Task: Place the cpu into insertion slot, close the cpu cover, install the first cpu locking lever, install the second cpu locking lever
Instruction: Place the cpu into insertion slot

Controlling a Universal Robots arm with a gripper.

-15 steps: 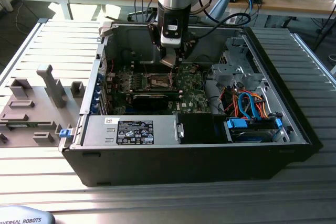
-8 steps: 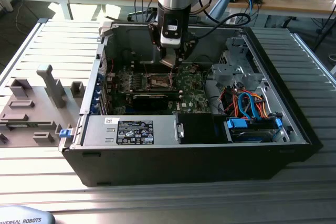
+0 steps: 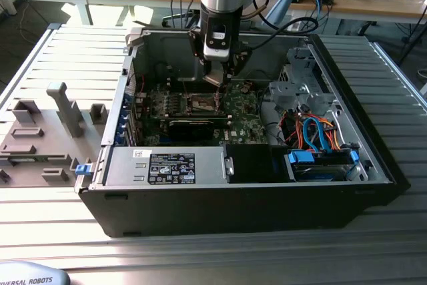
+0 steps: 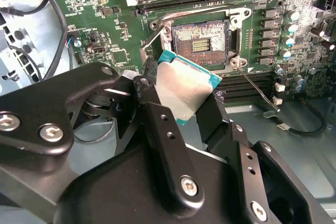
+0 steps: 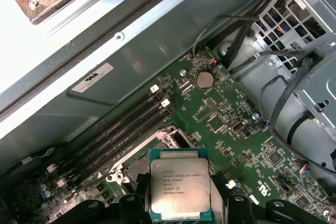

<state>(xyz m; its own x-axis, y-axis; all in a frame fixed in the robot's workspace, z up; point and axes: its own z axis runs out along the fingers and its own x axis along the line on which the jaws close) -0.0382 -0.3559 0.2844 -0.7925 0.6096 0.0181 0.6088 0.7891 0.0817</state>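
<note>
My gripper (image 4: 184,103) is shut on the cpu (image 4: 180,88), a flat square chip with a silver top and teal edge. Black fingers (image 4: 157,124) clamp two opposite sides of it. In the first wrist view the cpu (image 5: 180,186) hangs level between the fingers (image 5: 134,207). The insertion slot (image 4: 201,40) lies uncovered on the green board, its dark contact field bare inside a metal rim, a short way beyond the chip. A thin locking lever (image 4: 255,86) sticks out from one corner of the slot. I cannot make out the cpu cover. In the exterior view the gripper (image 3: 218,78) hovers just above the insertion slot (image 3: 203,103).
The open computer case (image 3: 240,211) lies on a slatted metal table. Memory slots (image 5: 123,129) run beside the socket. A black card (image 3: 193,127), a drive cage (image 3: 300,81) and orange and blue cables (image 3: 313,131) crowd the case. Grey fixtures (image 3: 63,108) stand at the exterior view's left.
</note>
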